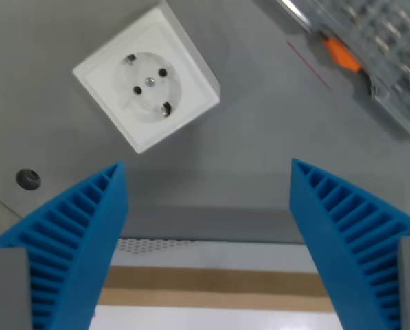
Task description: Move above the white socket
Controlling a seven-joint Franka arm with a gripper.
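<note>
My hand [208, 199] is spread wide and holds nothing — the two blue ribbed fingers [81, 234] stand well apart at the bottom of the wrist view. The white socket [147, 86] lies on the grey bench [259, 137], rotated cornerwise, toward the wrist view's upper left — beyond my fingertips, not between them.

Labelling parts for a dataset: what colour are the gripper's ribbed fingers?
Bright blue fingers, seen clearly in the wrist view.
</note>
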